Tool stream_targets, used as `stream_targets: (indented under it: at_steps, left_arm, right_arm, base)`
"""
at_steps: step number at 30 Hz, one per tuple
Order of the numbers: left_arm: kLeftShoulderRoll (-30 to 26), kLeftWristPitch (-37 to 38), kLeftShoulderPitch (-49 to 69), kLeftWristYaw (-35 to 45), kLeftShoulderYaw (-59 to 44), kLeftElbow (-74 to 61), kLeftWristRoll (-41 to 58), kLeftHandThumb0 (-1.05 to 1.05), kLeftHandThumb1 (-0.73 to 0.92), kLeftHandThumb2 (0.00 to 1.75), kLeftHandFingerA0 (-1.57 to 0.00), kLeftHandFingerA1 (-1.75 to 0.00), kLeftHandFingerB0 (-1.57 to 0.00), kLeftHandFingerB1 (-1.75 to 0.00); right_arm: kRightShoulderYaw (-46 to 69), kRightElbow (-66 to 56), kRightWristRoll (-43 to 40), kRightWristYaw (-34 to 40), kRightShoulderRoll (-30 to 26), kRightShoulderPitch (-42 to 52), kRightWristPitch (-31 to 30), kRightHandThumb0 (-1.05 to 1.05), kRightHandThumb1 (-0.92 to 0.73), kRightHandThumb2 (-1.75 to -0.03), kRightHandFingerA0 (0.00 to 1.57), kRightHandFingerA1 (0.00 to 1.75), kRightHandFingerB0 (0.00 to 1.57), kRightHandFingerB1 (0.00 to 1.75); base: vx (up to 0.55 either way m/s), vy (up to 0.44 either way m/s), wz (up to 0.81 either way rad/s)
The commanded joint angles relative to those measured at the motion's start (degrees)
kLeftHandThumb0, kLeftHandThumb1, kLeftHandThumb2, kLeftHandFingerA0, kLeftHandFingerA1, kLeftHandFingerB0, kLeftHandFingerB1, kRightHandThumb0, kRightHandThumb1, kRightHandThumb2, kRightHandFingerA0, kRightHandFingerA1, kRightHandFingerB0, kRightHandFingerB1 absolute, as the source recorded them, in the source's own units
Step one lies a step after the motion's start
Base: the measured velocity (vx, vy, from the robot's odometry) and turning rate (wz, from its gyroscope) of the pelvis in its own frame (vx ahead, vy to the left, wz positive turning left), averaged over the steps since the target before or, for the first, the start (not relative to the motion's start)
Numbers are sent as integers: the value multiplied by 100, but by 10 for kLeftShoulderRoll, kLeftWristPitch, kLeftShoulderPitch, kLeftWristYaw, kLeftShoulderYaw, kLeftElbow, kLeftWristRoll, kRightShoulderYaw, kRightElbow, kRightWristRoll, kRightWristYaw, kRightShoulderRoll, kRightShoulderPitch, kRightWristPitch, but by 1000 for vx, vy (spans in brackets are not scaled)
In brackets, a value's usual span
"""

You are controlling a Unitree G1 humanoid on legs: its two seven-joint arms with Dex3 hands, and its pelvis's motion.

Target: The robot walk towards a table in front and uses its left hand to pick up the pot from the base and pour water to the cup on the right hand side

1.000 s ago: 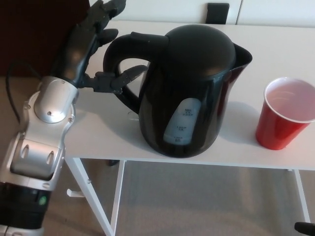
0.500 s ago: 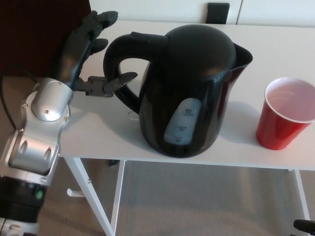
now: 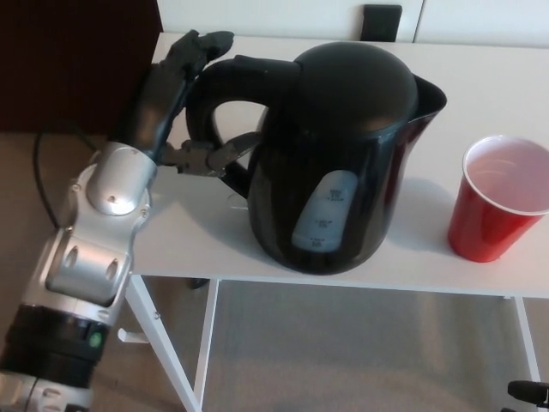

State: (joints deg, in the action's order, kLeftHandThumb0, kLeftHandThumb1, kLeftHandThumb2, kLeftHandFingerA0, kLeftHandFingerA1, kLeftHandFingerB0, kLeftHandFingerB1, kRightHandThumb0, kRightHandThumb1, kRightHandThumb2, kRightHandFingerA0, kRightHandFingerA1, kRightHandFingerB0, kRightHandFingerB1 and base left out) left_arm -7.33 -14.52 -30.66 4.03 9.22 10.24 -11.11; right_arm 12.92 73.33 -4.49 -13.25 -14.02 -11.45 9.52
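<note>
left hand (image 3: 176, 112): released, fingers spread about the handle of the pot (image 3: 343, 163) | red cup (image 3: 500, 210): set right of the pot | counter (image 3: 189, 232): white

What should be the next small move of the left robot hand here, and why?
Probably close the left robot hand around the kettle handle. Its fingers are apart at the handle, thumb reaching into the loop, with no firm grip visible. The kettle stands on the table, and the red cup waits.

White surface (image 3: 197, 249) standing on white metal legs (image 3: 206, 343); grey carpet floor (image 3: 360, 352) showing beneath; dark brown panel (image 3: 77, 60) filling upper left.
</note>
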Motion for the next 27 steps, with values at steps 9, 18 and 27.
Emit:
stream_targets:
  at_steps: [9, 18, 27]
  left_arm:
    - [23, 34, -51, -35, 15, 107, -27, -60, 40, 70, -28, -44, -19, -37]
    - [11, 61, -64, -48, -2, 159, -26, -56, 41, 68, -32, -45, -19, -38]
    - [0, 61, -75, -48, -15, 151, -27, -53, 47, 55, -40, -38, -27, -31]
  right_arm:
    - [-17, -3, 16, 20, -7, -10, 1, -45, -28, -56, 83, 84, 68, 65]
    - [-14, -3, 16, 22, -7, -18, -3, -52, -18, -73, 86, 84, 71, 71]
    - [-16, -3, 22, 23, -9, -25, -3, -48, -27, -54, 95, 78, 76, 65]
  base:
    - [0, 0, 0]
    - [0, 0, 0]
    - [0, 0, 0]
